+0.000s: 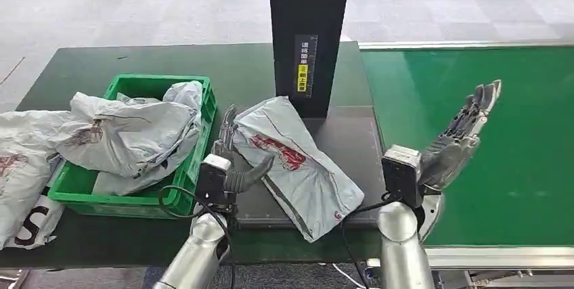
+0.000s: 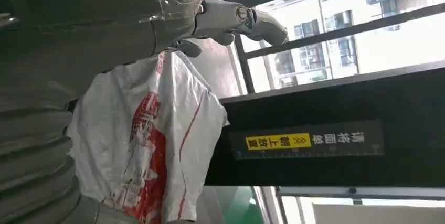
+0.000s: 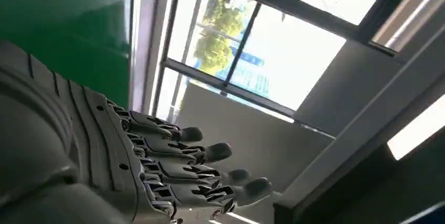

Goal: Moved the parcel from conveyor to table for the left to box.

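left hand [image 1: 230,157] is open at the parcel's [image 1: 298,164] edge, thumb over it, fingers partly hidden beneath. right hand [image 1: 457,137] hovers above the conveyor [image 1: 501,167], fingers straight and spread.

Two silver tubular forearms, black cables looping at each wrist, boxy dark wrist modules with pale grey faces, left hand [image 1: 233,157] with thick grey thumb, right hand [image 1: 460,137] with grey ribbed back cover, small screws, dark segmented fingers [image 3: 210,153] with rounded grey tips
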